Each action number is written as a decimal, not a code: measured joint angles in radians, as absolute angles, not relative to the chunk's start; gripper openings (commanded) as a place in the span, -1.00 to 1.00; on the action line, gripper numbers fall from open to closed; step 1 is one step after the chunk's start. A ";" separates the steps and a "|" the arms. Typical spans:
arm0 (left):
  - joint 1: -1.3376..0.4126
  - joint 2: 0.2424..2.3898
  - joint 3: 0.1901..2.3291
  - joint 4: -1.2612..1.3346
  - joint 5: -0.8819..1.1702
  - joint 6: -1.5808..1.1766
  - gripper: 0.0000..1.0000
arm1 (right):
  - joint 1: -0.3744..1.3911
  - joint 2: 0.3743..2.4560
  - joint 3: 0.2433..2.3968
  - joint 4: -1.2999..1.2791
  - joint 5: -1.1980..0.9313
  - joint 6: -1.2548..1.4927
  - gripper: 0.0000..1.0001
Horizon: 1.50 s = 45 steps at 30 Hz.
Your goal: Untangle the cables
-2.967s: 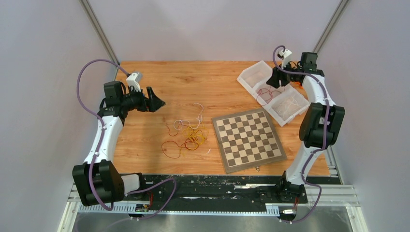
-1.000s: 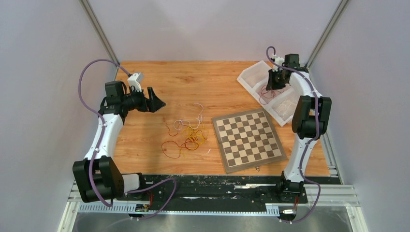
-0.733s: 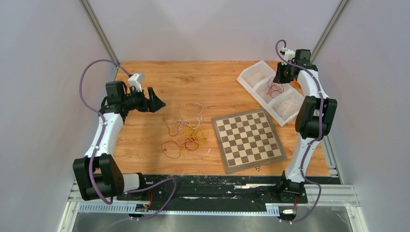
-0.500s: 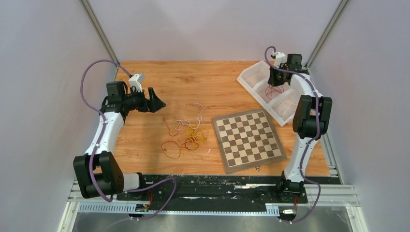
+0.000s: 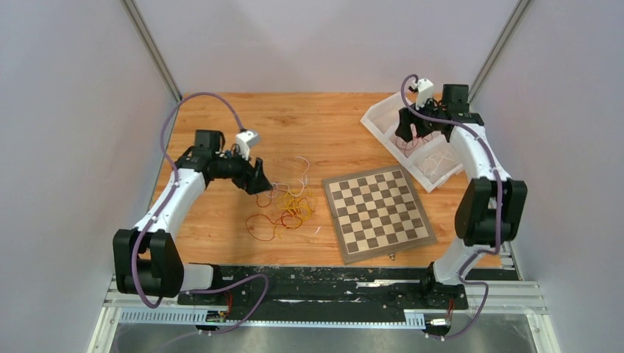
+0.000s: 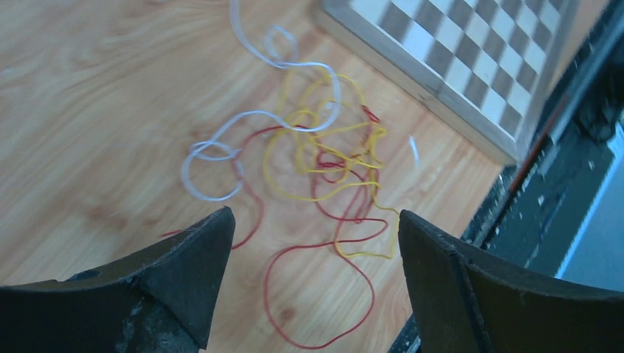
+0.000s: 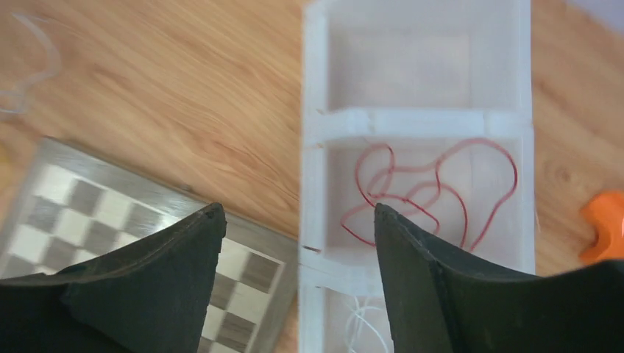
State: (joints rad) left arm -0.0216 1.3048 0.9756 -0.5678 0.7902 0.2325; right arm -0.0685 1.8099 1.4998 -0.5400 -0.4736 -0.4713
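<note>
A tangle of thin cables (image 5: pixel 288 204) in red, yellow-orange and white lies on the wooden table left of the chessboard (image 5: pixel 378 212). In the left wrist view the tangle (image 6: pixel 324 169) lies just beyond my fingers. My left gripper (image 5: pixel 259 181) is open and empty, hovering at the tangle's left edge. My right gripper (image 5: pixel 407 129) is open and empty above the white tray (image 5: pixel 385 112). A red cable (image 7: pixel 419 193) lies loose in the tray's middle compartment, and white cable (image 7: pixel 364 320) shows in the near one.
The white three-compartment tray (image 7: pixel 313 184) stands at the back right, its far compartment holding nothing. An orange object (image 7: pixel 607 224) lies beside the tray. The chessboard's corner (image 7: pixel 66 213) lies close to the tray. The table's black front rail (image 6: pixel 559 147) is near the tangle.
My left arm swung right and forward, from the table's left side to the tangle's edge. My right gripper shifted a little left over the tray; the red cable now lies in the tray.
</note>
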 measured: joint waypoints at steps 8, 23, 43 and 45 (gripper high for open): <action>-0.284 1.407 0.972 -0.633 0.804 0.435 0.25 | 0.133 1.563 1.404 -0.537 -0.767 -0.427 0.42; -0.350 1.452 0.815 -0.543 0.640 1.099 -0.12 | 0.170 1.624 1.256 -0.624 -0.862 -0.331 0.39; -0.403 1.423 0.928 -0.599 0.595 0.953 -1.00 | 0.147 1.538 1.231 -0.583 -0.889 -0.284 0.56; -0.370 1.321 0.982 -0.624 0.617 0.845 -1.00 | 0.176 1.517 1.232 -0.516 -0.904 -0.240 0.69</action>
State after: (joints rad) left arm -0.3702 1.3212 0.9821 -0.6239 0.6174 0.8452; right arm 0.1764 1.5169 1.2316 -0.5156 -0.9035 -0.2398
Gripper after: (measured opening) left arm 0.008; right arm 0.763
